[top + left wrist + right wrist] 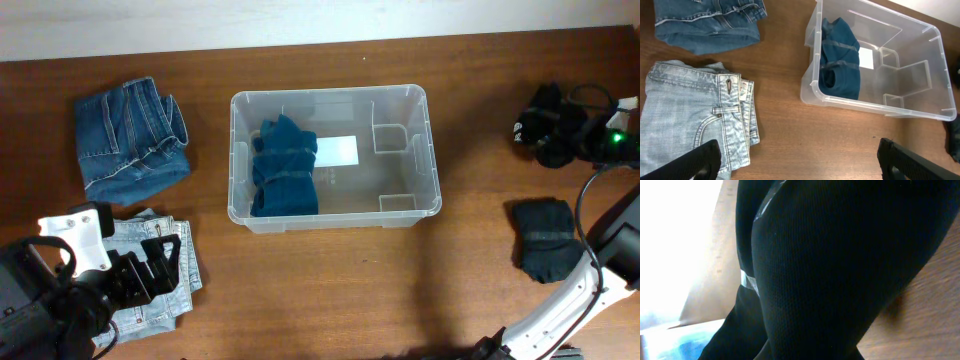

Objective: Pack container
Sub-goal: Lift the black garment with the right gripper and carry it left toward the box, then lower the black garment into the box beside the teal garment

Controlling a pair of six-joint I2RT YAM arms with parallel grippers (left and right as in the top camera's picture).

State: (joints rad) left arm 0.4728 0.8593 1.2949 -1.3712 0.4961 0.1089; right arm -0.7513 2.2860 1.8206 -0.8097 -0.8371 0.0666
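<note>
Tabletop (330,290) is dark brown wood grain. At the near left, the left gripper (800,162) hangs by folded pale-wash jeans (690,120), its fingers spread wide and empty. At the near right lies a folded black garment (545,240). The container (432,150) stands upright mid-table. A folded teal garment (283,168) lies against its left wall, beside the white label (337,150) on the base. Dark denim (130,140) lies folded at the far left. At the far right, the right gripper (572,130) meets black cloth (840,270), which fills its wrist view, and grips it. A pale strip (200,25) borders the far edge.
</note>
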